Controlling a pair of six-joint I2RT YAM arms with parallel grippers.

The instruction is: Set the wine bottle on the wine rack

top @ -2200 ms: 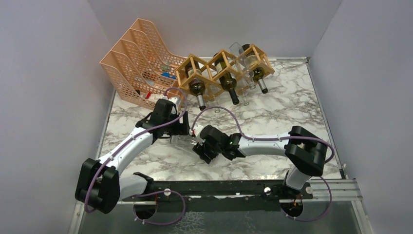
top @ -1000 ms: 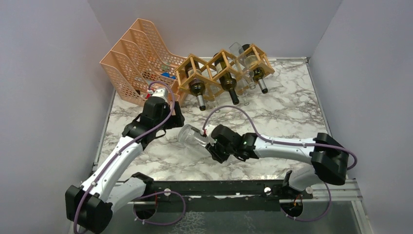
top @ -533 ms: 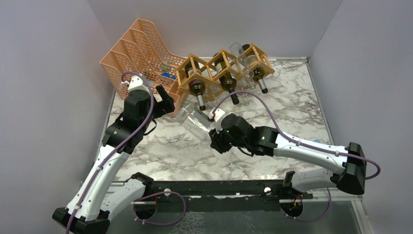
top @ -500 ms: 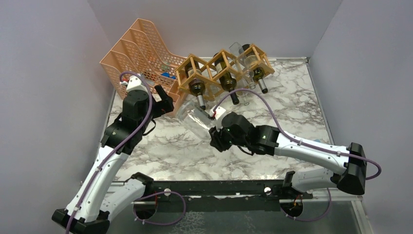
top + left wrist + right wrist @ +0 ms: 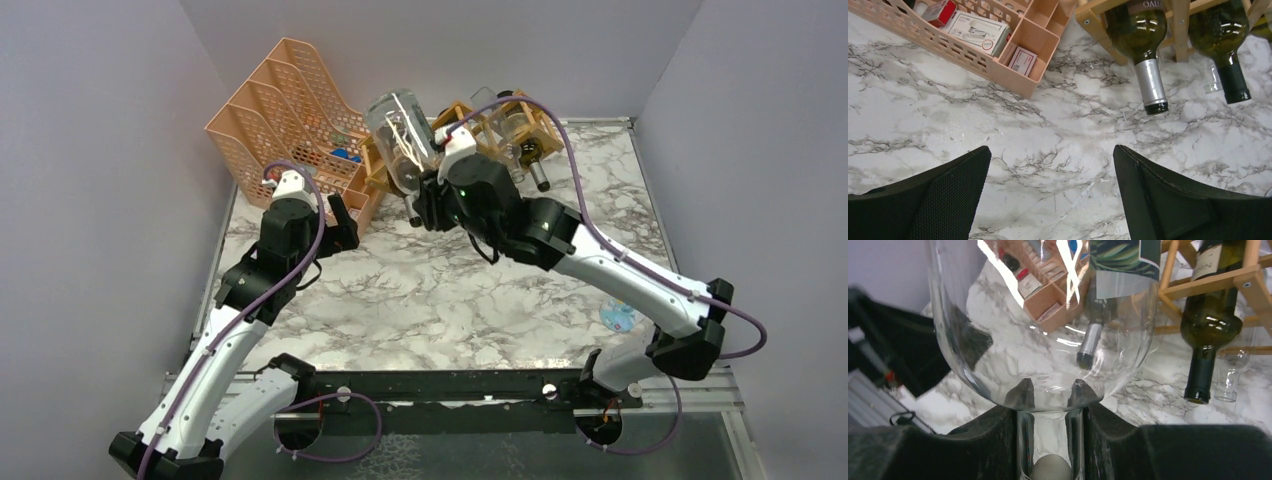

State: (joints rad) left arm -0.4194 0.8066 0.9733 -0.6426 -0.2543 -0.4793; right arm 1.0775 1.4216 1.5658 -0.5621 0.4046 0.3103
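My left gripper (image 5: 1050,187) hangs wide open and empty over the white marble-patterned table (image 5: 1058,145). Beyond it, upper left of the top view, the peach perforated plastic file organizer (image 5: 285,95) holds small boxes: a white box (image 5: 975,32), a red box (image 5: 940,11) and a pale box (image 5: 1023,60) in its front pocket. To its right the light-brown wooden lattice wine rack (image 5: 1091,20) carries dark green glass bottles (image 5: 1143,35), necks pointing down-frame. My right gripper (image 5: 1050,410) pinches the neck of the clear glass wine bottle (image 5: 398,135), lifted off the table in front of the rack's left cells, upper centre of frame. Its long axis runs steeply up the frame: base up and slightly left, neck down into the gripper.
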